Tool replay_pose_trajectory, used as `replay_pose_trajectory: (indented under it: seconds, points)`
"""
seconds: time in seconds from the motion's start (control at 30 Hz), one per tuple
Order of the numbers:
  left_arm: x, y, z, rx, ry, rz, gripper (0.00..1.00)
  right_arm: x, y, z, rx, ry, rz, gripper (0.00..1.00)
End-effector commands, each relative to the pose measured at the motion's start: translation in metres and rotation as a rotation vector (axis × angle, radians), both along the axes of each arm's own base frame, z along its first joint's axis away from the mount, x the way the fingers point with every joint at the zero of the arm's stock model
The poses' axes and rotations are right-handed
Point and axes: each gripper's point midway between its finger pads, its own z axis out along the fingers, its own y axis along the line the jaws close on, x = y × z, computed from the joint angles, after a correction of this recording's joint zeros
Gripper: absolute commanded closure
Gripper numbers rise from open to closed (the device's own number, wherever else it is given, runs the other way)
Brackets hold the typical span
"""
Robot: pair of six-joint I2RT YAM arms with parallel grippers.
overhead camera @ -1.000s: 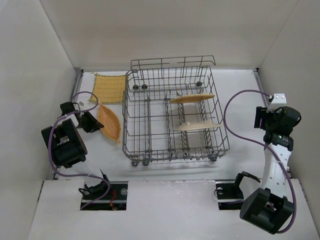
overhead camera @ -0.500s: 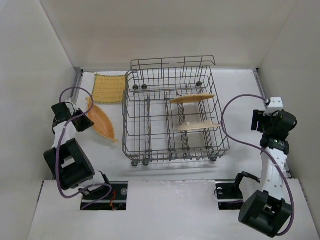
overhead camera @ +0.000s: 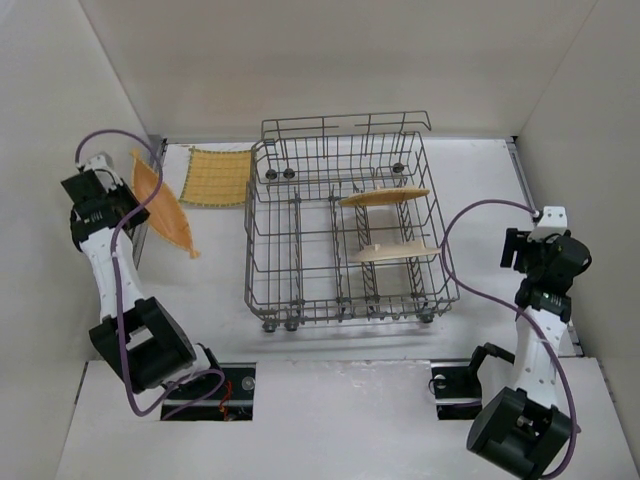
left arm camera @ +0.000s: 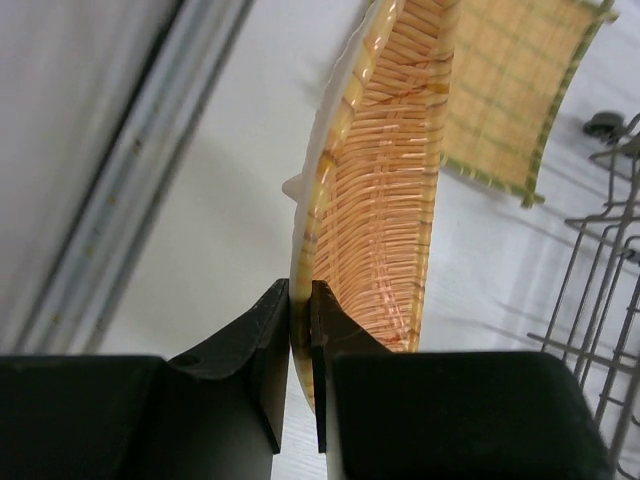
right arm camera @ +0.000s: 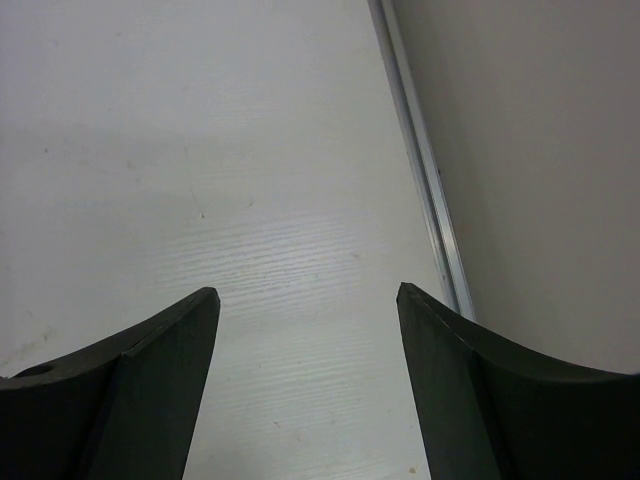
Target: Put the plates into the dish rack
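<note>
Wrist view alone shows left tool (left arm camera: 300, 296) pinching orange plate (left arm camera: 385, 190).

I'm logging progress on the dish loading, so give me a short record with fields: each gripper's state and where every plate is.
Left gripper: shut on the rim of the orange leaf-shaped woven plate, held on edge above the table
Right gripper: open, empty, over bare table
Grey wire dish rack: holds one orange plate and one pale yellow plate, both on edge
Yellow square woven plate: flat on the table beside the rack's far left corner
Left to load: two plates
</note>
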Motion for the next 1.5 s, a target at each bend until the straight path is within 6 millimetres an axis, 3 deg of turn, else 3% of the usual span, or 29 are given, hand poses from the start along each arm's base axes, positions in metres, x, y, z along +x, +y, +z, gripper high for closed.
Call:
replay_pose_trajectory:
  seconds: [0.0,0.13,0.27,0.47,0.63,0.83,1.03,1.3,1.47]
  points:
    - [0.023,0.011,0.072,0.166,-0.113,-0.037,0.96,0.009,-0.005,0.023,-0.018,-0.093,-0.004,0.21]
    - [0.04,0.01,0.121,0.269,-0.163,-0.063,0.96,0.007,-0.008,0.024,-0.014,-0.106,-0.018,0.2]
    - [0.058,-0.008,0.169,0.399,-0.231,-0.125,0.95,0.007,-0.009,0.026,0.003,-0.115,-0.009,0.19]
    - [0.078,-0.065,0.219,0.669,-0.318,-0.286,0.94,0.008,-0.012,0.024,0.031,-0.108,-0.004,0.2]
    - [0.085,-0.117,0.245,0.856,-0.398,-0.405,0.93,0.007,-0.013,0.024,0.036,-0.11,-0.008,0.2]
    - [0.086,-0.167,0.261,0.982,-0.472,-0.533,0.93,0.007,-0.013,0.023,0.037,-0.109,-0.007,0.2]
    - [0.083,-0.223,0.262,1.133,-0.529,-0.698,0.92,0.007,-0.013,0.023,0.037,-0.109,-0.007,0.2]
    - [0.076,-0.292,0.238,1.173,-0.581,-0.889,0.92,0.007,-0.013,0.023,0.033,-0.114,-0.008,0.2]
    - [0.063,-0.321,0.215,1.156,-0.599,-0.976,0.92,0.007,-0.013,0.023,0.033,-0.112,-0.01,0.2]
